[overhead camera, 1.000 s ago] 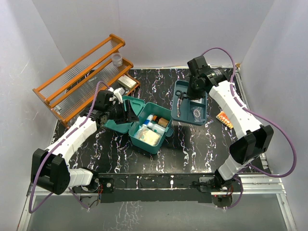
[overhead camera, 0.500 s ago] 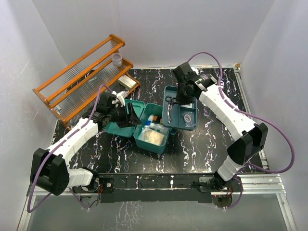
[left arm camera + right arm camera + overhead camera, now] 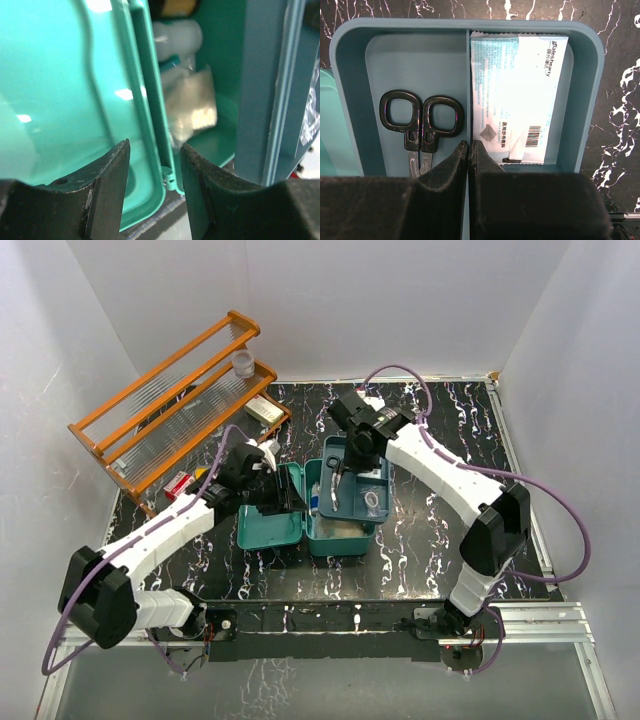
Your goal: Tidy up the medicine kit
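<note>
left pincer (image 3: 154, 157): jaws apart astride medicine kit (image 3: 65, 100) lid rim | inside: white bottle (image 3: 177, 37), clear packet (image 3: 192, 102) | tray (image 3: 260, 90) wall right

3 plain white walls close in the scene: a back wall (image 3: 380, 310), a left wall (image 3: 40, 360) and a right wall (image 3: 590, 390), all bare. Between them lies the counter (image 3: 400, 560), black with white marble-like veins and a faint gloss. At its far left corner stands an orange wooden rack (image 3: 165, 390), set at a slant to the counter's edges, its long rails stepped upward toward the left wall with clear ribbed panels between them. A silver metal rail (image 3: 540, 615) runs along the counter's near edge. Below it a dull grey surface (image 3: 330, 690) shows; whether that is the floor cannot be told. The light is even and soft, with only faint shadows
</note>
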Available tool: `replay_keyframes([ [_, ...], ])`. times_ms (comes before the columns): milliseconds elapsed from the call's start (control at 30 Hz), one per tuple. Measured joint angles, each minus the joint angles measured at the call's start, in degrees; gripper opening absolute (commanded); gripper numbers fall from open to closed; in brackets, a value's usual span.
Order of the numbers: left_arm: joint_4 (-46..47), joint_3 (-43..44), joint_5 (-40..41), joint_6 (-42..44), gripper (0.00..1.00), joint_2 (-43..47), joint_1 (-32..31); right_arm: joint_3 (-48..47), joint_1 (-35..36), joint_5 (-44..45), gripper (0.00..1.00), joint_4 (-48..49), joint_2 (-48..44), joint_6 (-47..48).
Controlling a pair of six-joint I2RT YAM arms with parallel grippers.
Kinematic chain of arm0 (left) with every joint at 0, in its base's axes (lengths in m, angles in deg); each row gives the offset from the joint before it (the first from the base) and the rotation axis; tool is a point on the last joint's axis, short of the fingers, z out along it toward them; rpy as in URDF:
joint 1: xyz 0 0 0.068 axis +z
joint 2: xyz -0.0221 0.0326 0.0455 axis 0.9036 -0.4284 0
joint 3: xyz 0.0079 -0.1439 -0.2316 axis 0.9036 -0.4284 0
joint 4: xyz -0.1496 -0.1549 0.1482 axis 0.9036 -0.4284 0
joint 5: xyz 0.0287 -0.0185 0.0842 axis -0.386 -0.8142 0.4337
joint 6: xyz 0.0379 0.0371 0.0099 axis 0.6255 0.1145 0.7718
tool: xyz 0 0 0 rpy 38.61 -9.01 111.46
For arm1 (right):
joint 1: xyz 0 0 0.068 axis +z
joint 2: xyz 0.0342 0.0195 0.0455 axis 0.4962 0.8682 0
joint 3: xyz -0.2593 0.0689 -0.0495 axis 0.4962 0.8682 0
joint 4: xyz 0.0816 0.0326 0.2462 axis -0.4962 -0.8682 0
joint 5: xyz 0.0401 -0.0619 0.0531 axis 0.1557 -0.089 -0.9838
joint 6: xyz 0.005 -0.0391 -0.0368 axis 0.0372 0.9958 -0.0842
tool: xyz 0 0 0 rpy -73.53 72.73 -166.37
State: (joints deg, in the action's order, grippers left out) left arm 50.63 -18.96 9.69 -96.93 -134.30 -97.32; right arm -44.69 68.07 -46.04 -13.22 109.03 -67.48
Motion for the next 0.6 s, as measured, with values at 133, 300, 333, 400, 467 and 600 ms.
replay_keyframes([
  [133, -2.78, 0.33, 10.25, 0.13, 0.44, 5.03, -0.09, -0.74, 1.64, 1.42, 0.0, -0.22, 2.01, -0.28],
  [300, -5.53, 1.84, 19.37, 0.07, 0.47, 12.04, -0.02, -3.21, 3.72, 2.84, 0.0, -0.39, 5.79, -0.2],
  [333, -6.01, 2.08, 20.85, 0.07, 0.47, 13.03, -0.02, -3.3, 4.15, 2.99, 0.0, -0.42, 6.27, -0.17],
  [400, -6.78, 2.25, 23.32, 0.04, 0.48, 14.36, -0.02, -3.32, 4.9, 3.04, 0.0, -0.42, 7.13, -0.17],
  [467, -7.82, 2.25, 25.14, 0.07, 0.5, 14.93, -0.02, -3.32, 5.57, 3.02, 0.0, -0.39, 7.58, -0.17],
  [600, -9.4, 2.25, 27.21, 0.07, 0.5, 15.06, -0.02, -3.32, 6.69, 2.99, 0.0, 0.35, 7.89, 0.07],
])
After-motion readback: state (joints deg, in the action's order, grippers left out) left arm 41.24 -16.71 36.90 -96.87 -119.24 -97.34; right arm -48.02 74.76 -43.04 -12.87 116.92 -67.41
